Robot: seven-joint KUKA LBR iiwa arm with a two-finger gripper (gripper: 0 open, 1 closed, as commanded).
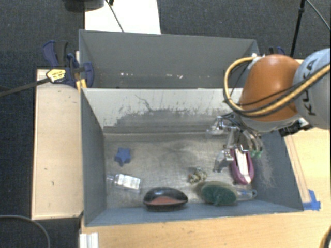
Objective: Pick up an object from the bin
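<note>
Reach stage, seemingly: fingers [235, 156] low beside purple-and-white thing [242, 168], right end of bin [155, 112]; spread indiscernible. Next, likely: close, lift straight.

The one camera looks steeply down into the bin [165, 112] from above. It is tipped a little, so the far wall shows its whole inner face and the near wall is seen almost edge-on. It stands back enough to take in all four walls and some dark carpet [31, 14] around them. The arm [271, 89] enters over the bin's right wall.
</note>
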